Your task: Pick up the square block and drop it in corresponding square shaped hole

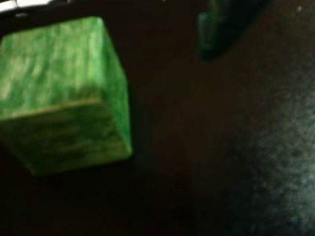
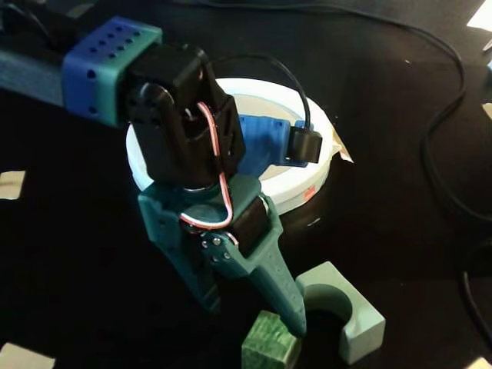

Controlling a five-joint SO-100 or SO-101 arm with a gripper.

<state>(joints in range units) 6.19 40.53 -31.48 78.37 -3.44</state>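
In the wrist view, the green cube (image 1: pixel 61 93) fills the left half of the frame, resting on the dark table (image 1: pixel 221 172). 1 dark teal finger (image 1: pixel 216 29) shows at the upper middle, well to the right of the cube. The other finger is not visible here, so this view alone does not settle whether the cube sits between the 2.

In the fixed view, the gripper (image 2: pixel 254 319) points down at the bottom centre, its jaws spread, holding nothing. The cube (image 2: pixel 269 342) sits at the bottom edge, beside the right finger's tip and roughly under the gap. The pale arch block (image 2: pixel 346 311) lies just right of it, close to that same finger. The white-rimmed disc (image 2: pixel 296 184) sits in the upper middle; the arm hides most of it, and no square hole can be seen.

The risk, as I judge it: the right finger could come down on the cube's top edge, tipping or pushing it, or nudge the arch block. An off-centre close might twist the cube out.
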